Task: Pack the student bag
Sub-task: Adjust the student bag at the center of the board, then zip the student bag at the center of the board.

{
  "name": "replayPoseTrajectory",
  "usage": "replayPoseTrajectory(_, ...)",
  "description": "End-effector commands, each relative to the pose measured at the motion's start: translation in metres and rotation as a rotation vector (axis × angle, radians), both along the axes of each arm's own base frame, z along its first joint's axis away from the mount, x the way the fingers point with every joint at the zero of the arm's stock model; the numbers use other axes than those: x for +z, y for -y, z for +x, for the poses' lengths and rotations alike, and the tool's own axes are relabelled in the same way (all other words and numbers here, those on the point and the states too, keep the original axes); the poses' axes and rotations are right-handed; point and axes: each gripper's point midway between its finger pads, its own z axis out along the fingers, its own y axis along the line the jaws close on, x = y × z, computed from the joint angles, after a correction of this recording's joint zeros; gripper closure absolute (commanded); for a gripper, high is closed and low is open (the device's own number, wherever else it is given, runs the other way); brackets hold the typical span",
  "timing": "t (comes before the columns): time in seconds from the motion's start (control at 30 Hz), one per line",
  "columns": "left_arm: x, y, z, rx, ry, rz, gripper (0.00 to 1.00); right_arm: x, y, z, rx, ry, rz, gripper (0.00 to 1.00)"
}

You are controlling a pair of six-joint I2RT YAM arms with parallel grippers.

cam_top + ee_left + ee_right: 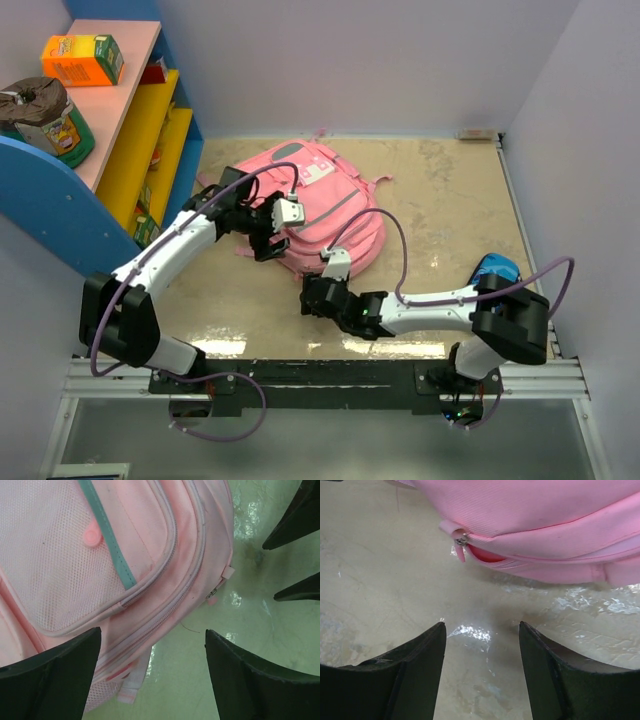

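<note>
Pink student bag (325, 210) lies flat, mesh pocket (60, 570) facing up

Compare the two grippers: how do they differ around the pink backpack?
The left gripper straddles the pink backpack's edge, one finger over fabric; the right gripper sits over bare table, short of it, facing a zipper pull. The left gripper's jaws stand wider than the right's. Both are open and empty.

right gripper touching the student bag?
Apart. In the right wrist view, bare table lies between the fingers of the right gripper and the student bag. Its zipper pull hangs beyond them, ungripped.
</note>
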Motion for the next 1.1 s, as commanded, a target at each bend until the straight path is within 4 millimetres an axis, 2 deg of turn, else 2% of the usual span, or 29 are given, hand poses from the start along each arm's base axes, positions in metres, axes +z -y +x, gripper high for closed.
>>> replayPoseTrajectory(0.0, -0.009, 0.002, 0.010, -0.060, 0.082, 0.061, 0.13, 0.032, -0.024, 0.008, -0.077, 0.108, 0.107, 0.39)
replayPoseTrajectory(0.07, -0.014, 0.003, 0.018, -0.059, 0.100, 0.085, 0.16, 0.034, -0.030, 0.009, -0.063, 0.124, 0.120, 0.41)
replayPoseTrajectory(0.13, -0.018, 0.004, 0.023, -0.061, 0.124, 0.101, 0.17, 0.028, -0.030, 0.010, -0.074, 0.127, 0.099, 0.42)
replayPoseTrajectory(0.27, -0.027, 0.007, 0.034, -0.073, 0.166, 0.136, 0.18, 0.029, -0.029, 0.012, -0.086, 0.142, 0.141, 0.45)
replayPoseTrajectory(0.47, -0.013, 0.015, 0.036, -0.083, 0.237, 0.100, 0.18, 0.025, -0.017, 0.009, -0.096, 0.144, 0.156, 0.45)
replayPoseTrajectory(0.53, -0.015, 0.018, 0.034, -0.086, 0.234, 0.097, 0.21, 0.022, -0.013, 0.010, -0.114, 0.149, 0.149, 0.45)
replayPoseTrajectory(0.57, -0.015, 0.021, 0.037, -0.084, 0.250, 0.089, 0.29, 0.022, -0.012, 0.011, -0.128, 0.145, 0.156, 0.45)
replayPoseTrajectory(0.63, -0.019, 0.024, 0.035, -0.070, 0.239, 0.080, 0.36, 0.016, -0.009, 0.015, -0.180, 0.137, 0.143, 0.43)
replayPoseTrajectory(0.73, -0.013, 0.032, 0.036, -0.022, 0.255, 0.034, 0.62, 0.007, -0.008, 0.016, -0.214, 0.126, 0.125, 0.41)
replayPoseTrajectory(0.77, -0.010, 0.034, 0.039, -0.004, 0.265, 0.020, 0.80, 0.007, -0.007, 0.018, -0.226, 0.128, 0.131, 0.41)
replayPoseTrajectory(0.87, -0.008, 0.035, 0.034, 0.022, 0.220, -0.004, 1.00, 0.008, -0.013, 0.024, -0.234, 0.158, 0.124, 0.39)
replayPoseTrajectory(0.9, -0.009, 0.036, 0.033, 0.030, 0.206, -0.007, 1.00, 0.014, -0.020, 0.027, -0.235, 0.163, 0.140, 0.39)
replayPoseTrajectory(1.0, -0.012, 0.035, 0.026, 0.049, 0.150, -0.009, 1.00, 0.012, -0.037, 0.029, -0.213, 0.154, 0.150, 0.41)
replayPoseTrajectory(1.07, -0.013, 0.033, 0.021, 0.048, 0.131, -0.007, 1.00, 0.005, -0.040, 0.029, -0.211, 0.151, 0.133, 0.41)
